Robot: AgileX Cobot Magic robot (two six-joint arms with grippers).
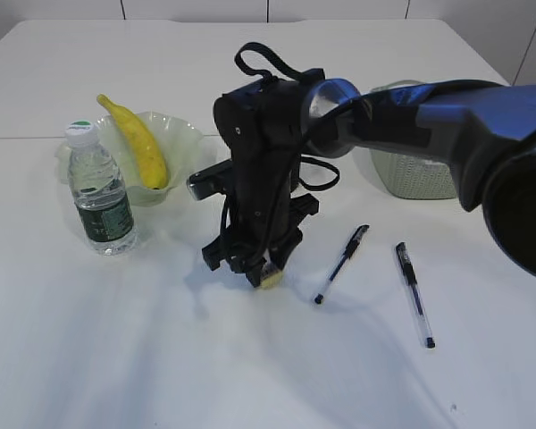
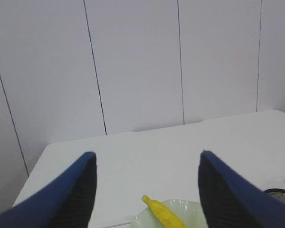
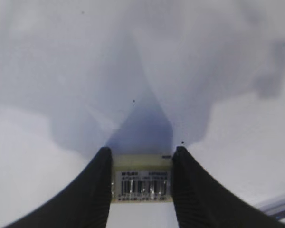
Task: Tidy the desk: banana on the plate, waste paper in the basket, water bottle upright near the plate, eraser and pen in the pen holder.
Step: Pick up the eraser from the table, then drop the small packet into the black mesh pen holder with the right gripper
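My right gripper [image 3: 141, 156] is shut on a pale yellow eraser [image 3: 141, 183] with a barcode label, its black fingers pressed on both sides. In the exterior view that gripper [image 1: 266, 273] points down at the table's middle, with the eraser [image 1: 271, 280] at its tips on the surface. A yellow banana [image 1: 138, 143] lies on the pale green plate [image 1: 186, 136]. The water bottle [image 1: 100, 192] stands upright just left of the plate. Two black pens [image 1: 342, 264] [image 1: 414, 295] lie to the right. My left gripper [image 2: 147, 153] is open and empty, high over the table, short of the banana [image 2: 164, 211]. Waste paper and pen holder are not identifiable.
A grey-green woven basket [image 1: 411, 170] stands at the back right, partly behind my right arm. A dark round rim [image 2: 280, 192] shows at the lower right edge of the left wrist view. The table's far edge meets a white panelled wall.
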